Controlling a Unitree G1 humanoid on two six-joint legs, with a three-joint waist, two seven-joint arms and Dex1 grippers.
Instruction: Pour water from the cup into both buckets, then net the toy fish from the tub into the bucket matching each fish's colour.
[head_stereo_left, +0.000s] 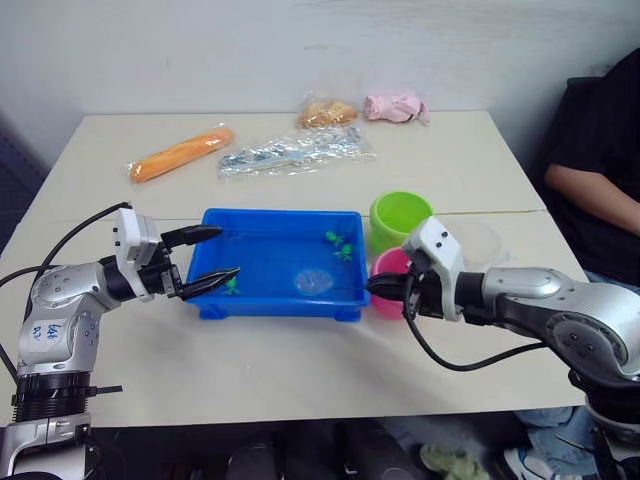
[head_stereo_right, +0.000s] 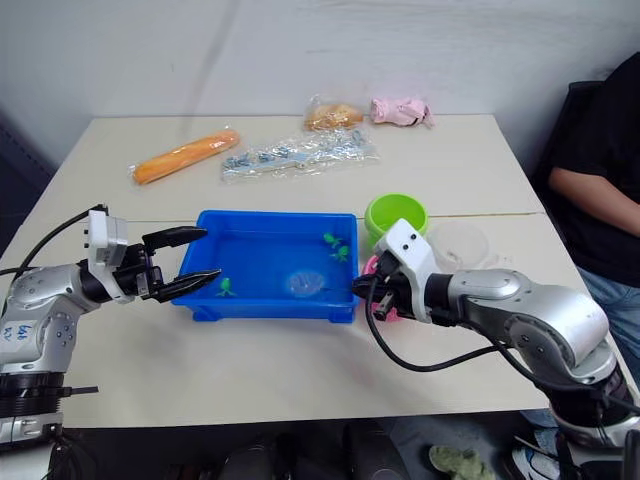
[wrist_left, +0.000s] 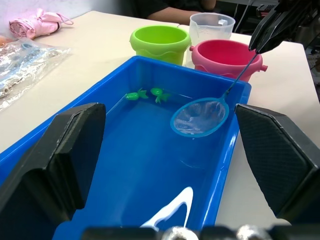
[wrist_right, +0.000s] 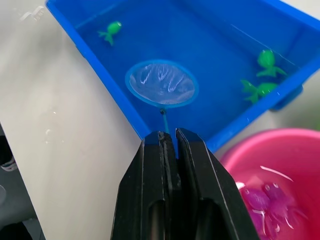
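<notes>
Right wrist view: right tool (wrist_right: 168, 142) pinching net (wrist_right: 161, 84) handle, hoop over tub (wrist_right: 227, 131).
Left tool (head_stereo_left: 204, 259) spread, hovering by tub; green fish (wrist_right: 111, 31) remaining.

The blue tub (head_stereo_left: 281, 300) holds water and three green fish (wrist_right: 111, 31): two side by side near the green bucket (head_stereo_left: 400, 217), one at the opposite end. The net (wrist_right: 161, 84), blue-rimmed, hangs over the tub's front right part. The pink bucket (wrist_left: 225, 54) holds magenta fish (wrist_right: 260, 199). The clear cup (wrist_left: 211, 26) stands upright behind the buckets.
</notes>
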